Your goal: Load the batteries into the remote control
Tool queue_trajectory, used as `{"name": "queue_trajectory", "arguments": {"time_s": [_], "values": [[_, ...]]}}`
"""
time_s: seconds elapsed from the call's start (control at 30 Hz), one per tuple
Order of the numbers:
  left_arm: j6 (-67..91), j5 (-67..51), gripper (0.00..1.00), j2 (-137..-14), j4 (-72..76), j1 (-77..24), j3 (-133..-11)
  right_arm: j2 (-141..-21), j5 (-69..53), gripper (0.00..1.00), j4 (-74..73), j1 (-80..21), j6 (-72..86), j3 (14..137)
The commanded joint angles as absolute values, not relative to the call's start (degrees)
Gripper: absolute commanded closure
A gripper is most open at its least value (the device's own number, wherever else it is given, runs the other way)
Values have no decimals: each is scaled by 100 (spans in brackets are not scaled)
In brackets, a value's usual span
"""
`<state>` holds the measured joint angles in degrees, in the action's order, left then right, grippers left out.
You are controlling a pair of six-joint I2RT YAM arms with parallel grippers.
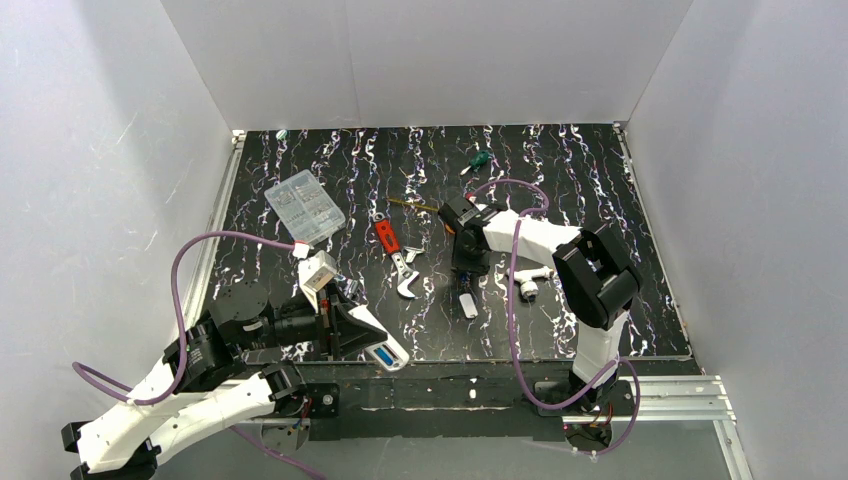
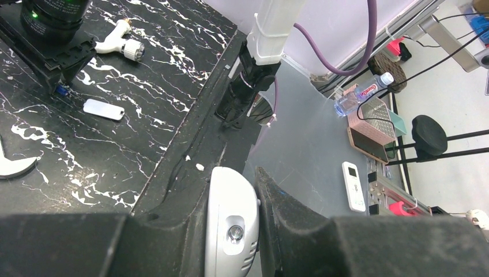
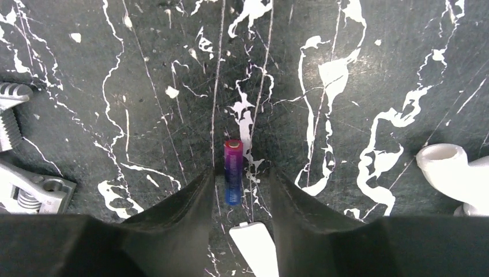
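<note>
Pickup stage: right gripper (image 3: 240,174), fingers (image 3: 173,222) spread, straddles a battery (image 3: 233,172) pointing to 12 o'clock, while the left gripper (image 2: 228,182) clamps the remote control (image 2: 232,231) at 7 o'clock on the table (image 1: 600,200). Next likely needs a centred close, then lift.

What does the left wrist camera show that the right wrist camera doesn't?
Only left wrist: the remote control clamped in the left gripper, and a water bottle in the background. Only right wrist: the battery in full, lying between the fingers of the open right gripper. Both: the white pipe fitting and the small white cover.
</note>
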<state>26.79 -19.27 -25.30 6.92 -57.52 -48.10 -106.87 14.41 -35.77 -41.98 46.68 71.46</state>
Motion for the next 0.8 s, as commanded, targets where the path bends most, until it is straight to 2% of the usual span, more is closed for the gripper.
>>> {"name": "queue_trajectory", "arguments": {"time_s": [0.0, 0.1, 0.27, 0.77], "values": [[2722, -1998, 100, -2512, 976, -5766, -4992, -10731, 1355, 48, -3723, -4184, 4641, 7349], [2732, -1986, 100, -2516, 961, -5763, -4983, -10660, 1205, 44, -3637, -4177, 4591, 7304], [2752, -1995, 100, -2510, 954, -5766, -4972, -10573, 757, 43, -3566, -4174, 4554, 7309], [2795, -1952, 100, -2456, 880, -5767, -4981, -10497, 48, 51, -3162, -4121, 4957, 7058]]}}
